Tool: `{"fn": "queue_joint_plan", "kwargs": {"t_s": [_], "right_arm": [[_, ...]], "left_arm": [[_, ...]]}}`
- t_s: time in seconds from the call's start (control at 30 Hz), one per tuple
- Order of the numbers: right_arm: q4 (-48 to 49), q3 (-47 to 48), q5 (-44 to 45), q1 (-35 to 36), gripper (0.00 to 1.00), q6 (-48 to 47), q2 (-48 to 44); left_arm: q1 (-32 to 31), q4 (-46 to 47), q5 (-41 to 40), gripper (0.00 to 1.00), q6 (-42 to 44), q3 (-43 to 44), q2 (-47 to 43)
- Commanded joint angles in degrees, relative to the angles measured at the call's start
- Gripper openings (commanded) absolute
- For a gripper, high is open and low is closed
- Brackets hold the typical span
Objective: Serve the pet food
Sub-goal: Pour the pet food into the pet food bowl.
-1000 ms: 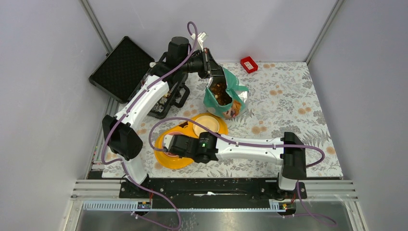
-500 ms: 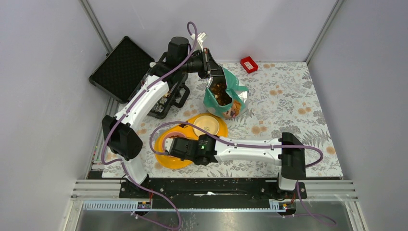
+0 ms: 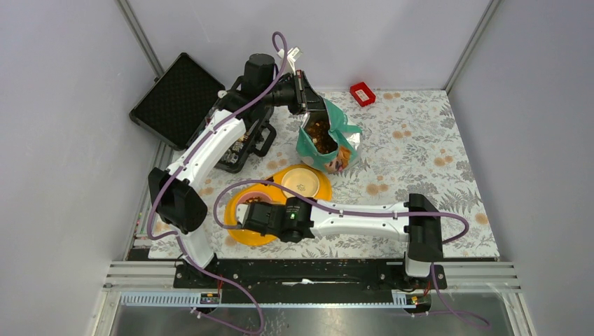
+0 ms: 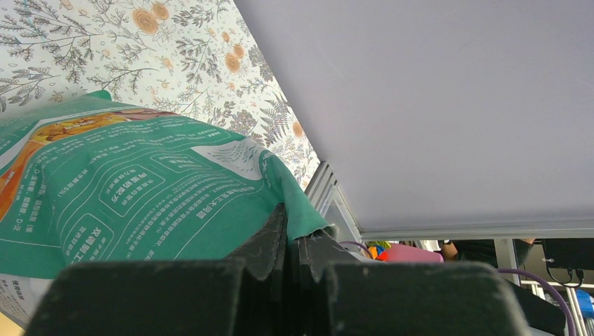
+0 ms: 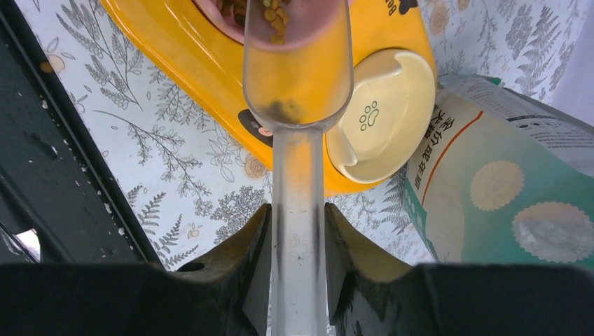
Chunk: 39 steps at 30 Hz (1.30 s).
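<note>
**Gripper states.** The left gripper [image 3: 302,92] is clenched on the top rim of the pouch [image 3: 329,143], at upper centre of the top view. The pouch stands on the table [image 3: 420,140] with its mouth pulled open, and pet food [image 3: 319,129] shows inside. The right gripper [image 5: 298,224] grasps the handle of the clear scoop [image 5: 298,63].

**Location of the pet food.** The scoop is over the pink bowl [image 3: 263,192] of the yellow feeder [image 5: 182,56]. Pellets lie at the scoop's mouth and in the pink bowl. The cream bowl [image 5: 378,119] alongside holds none.

**Hazards.**
- If the scoop drifts off the pink bowl while it is being emptied, pellets would likely land on the feeder deck or the table.
- If the scoop is lifted before it is empty, pellets could fall along the return path to the pouch.
- The pouch stands just beside the feeder. A pull or an early release by the left gripper could tip it and spill its contents.
- The handle is smooth. It could rotate in the grasp and change the pour angle.

**View comparison.**
- The top view alone shows both arms, the open pouch mouth and the pouch-to-feeder spacing. The right arm hides most of the scoop there.
- The right wrist view alone shows the scoop's contents and its alignment with the bowl.
- The left wrist view alone confirms the pinch on the pouch rim.
</note>
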Motion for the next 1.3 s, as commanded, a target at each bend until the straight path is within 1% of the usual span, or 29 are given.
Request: {"fn": "queue_joint_plan", "kwargs": {"t_s": [0.0, 0.07, 0.13, 0.23, 0.4, 0.53, 0.63, 0.8, 0.9, 1.0, 1.1, 1.27], "right_arm": [[1.08, 2.99, 1.26, 0.62, 0.0, -0.5, -2.31], [0.99, 0.33, 0.08, 0.75, 0.0, 0.15, -1.5], [-0.75, -1.28, 0.75, 0.82, 0.0, 0.09, 0.27], [-4.13, 1.08, 4.16, 0.75, 0.0, -1.07, 1.15], [-1.57, 3.49, 2.26, 0.75, 0.0, -1.46, -3.0], [-2.93, 1.81, 0.98, 0.75, 0.0, -0.15, -1.37], [-5.09, 2.82, 2.99, 0.91, 0.0, 0.1, -0.45], [-2.96, 4.94, 3.27, 0.88, 0.0, -1.15, -3.45], [-3.32, 2.55, 1.58, 0.93, 0.0, -0.86, -2.75], [-5.35, 0.94, 3.57, 1.25, 0.0, -0.56, -1.45], [-4.72, 1.98, 5.08, 1.34, 0.0, -1.33, -3.0], [-3.74, 3.54, 4.65, 1.35, 0.0, -1.46, -3.72]], "left_arm": [[1.86, 9.09, 0.1, 0.0, -1.49, 1.73, -5.88], [1.86, 9.05, 0.1, 0.0, -1.4, 1.69, -5.88], [1.86, 8.9, 0.19, 0.0, -1.32, 1.73, -5.93], [1.87, 8.66, 0.36, 0.0, -1.35, 2.48, -5.47], [1.86, 8.5, 0.33, 0.0, -1.45, 3.39, -5.09], [1.86, 8.62, 0.36, 0.0, -1.52, 2.86, -5.16], [1.86, 9.29, 0.37, 0.0, -1.85, 2.4, -5.24], [1.87, 10.32, 0.54, 0.0, -2.79, 2.25, -4.94], [1.86, 10.19, 0.47, 0.0, -2.64, 2.12, -5.11], [1.9, 9.83, 0.4, 0.0, -2.21, 2.23, -5.09], [1.86, 9.95, 0.26, 0.0, -2.42, 2.25, -5.0], [1.88, 10.45, 0.45, 0.0, -3.08, 2.33, -4.87]]}}
